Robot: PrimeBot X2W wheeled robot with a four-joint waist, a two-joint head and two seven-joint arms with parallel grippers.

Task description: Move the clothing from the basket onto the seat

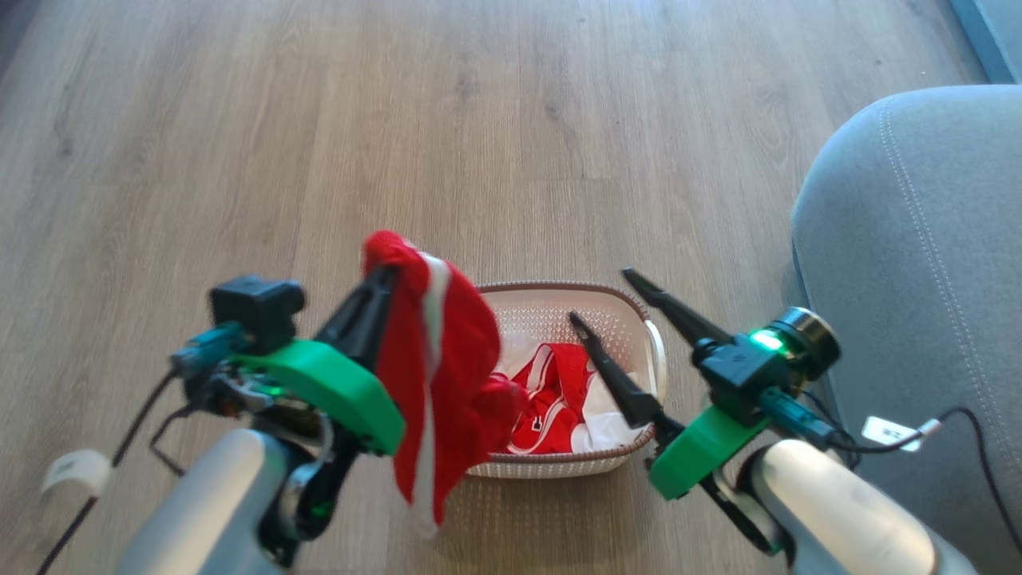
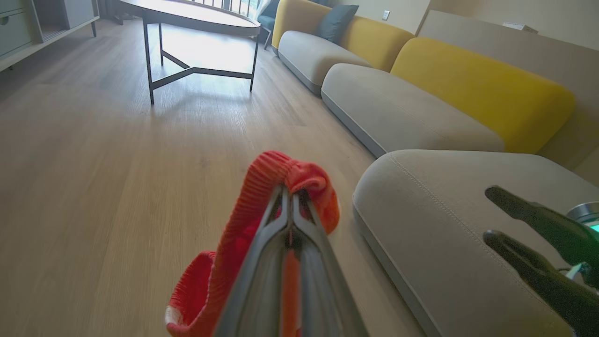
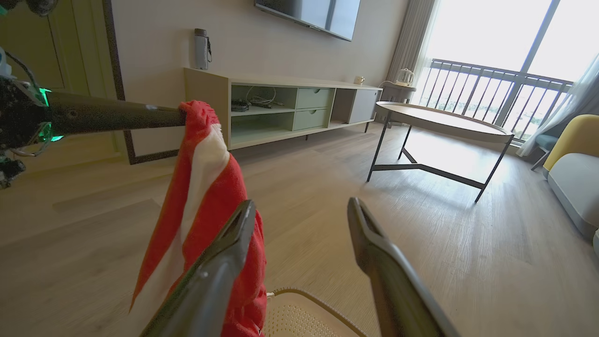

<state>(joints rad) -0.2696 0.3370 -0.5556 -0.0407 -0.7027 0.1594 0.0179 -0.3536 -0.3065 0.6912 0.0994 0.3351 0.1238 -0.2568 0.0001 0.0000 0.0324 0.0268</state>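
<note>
The basket (image 1: 559, 297) is a small rounded-corner rectangle of cream plastic. Its walls are pricked with fine holes and its rim is a brown woven-look band, with a white loop handle (image 1: 659, 351) on its right end. It stands on a floor (image 1: 319, 120) of pale wood-grain planks.

Inside the basket lies crumpled clothing (image 1: 551, 399): soft bright red fabric with white trim, and a plain white cloth (image 1: 611, 427) bunched against the basket's right wall. White markings show on the red piece, too small to read.

To the right of the basket, near it, rises the seat (image 1: 918, 239), a bulky grey-blue upholstered cushion with a rounded edge and pale stitched seams.

The left gripper (image 1: 387, 273) is to the left of the basket, with its pale forearm angled up and its dark fingers pressed together. They are clamped on a red garment (image 1: 435, 359) of ribbed knit with a broad white stripe. The garment hangs in a long limp fold that covers the basket's left end in the head view. Whether its hem touches the basket cannot be told.

The right gripper (image 1: 599, 294) is over the basket's right end, its fingers spread wide and holding nothing. One finger points across the basket's inside and the other is above the handle.

A small white tag (image 1: 886, 431) hangs on a cable to the right of the basket. Its print is unreadable.
</note>
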